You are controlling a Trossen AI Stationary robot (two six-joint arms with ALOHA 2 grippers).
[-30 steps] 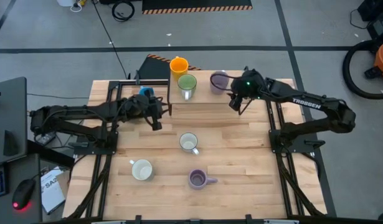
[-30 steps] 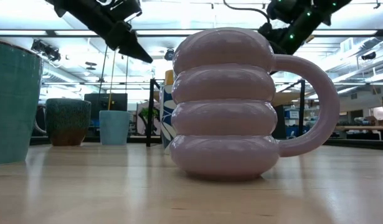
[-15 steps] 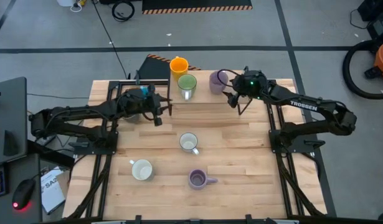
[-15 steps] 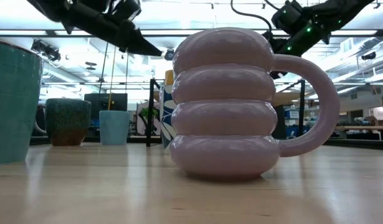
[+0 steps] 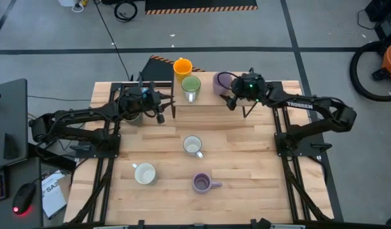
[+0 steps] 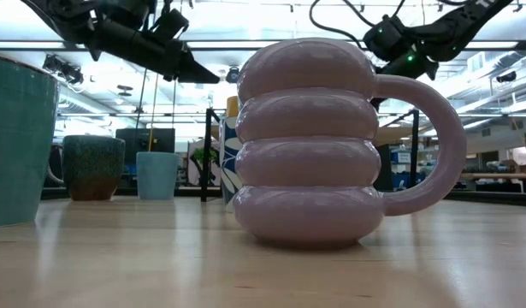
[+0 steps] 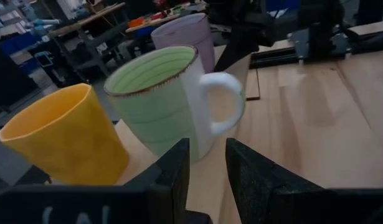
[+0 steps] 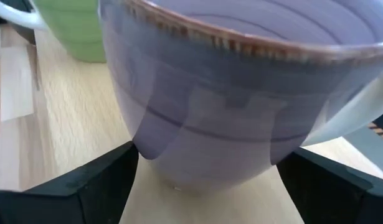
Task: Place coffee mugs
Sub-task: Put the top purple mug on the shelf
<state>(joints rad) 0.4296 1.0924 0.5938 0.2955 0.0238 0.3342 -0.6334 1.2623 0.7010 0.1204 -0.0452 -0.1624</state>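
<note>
A glossy pale purple mug [image 8: 241, 81] with a speckled brown rim sits between the right pincer's [image 5: 228, 100] wide-spread fingers; the left pincer [image 7: 207, 168] stands narrowly parted, empty, facing a ribbed green mug [image 7: 160, 99] on a raised wooden shelf [image 5: 246, 159].

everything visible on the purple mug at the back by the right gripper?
The pale purple mug stands upright on the raised wooden shelf at the table's far edge, right of the green mug and apart from it. It looks like glazed ceramic: lilac walls with faint rings inside, a brown-speckled rim and a pale handle. No contents show inside. The right gripper sits at it with fingers spread wide; in the right wrist view the fingers flank the mug's base on both sides, without visibly pressing it.
</note>
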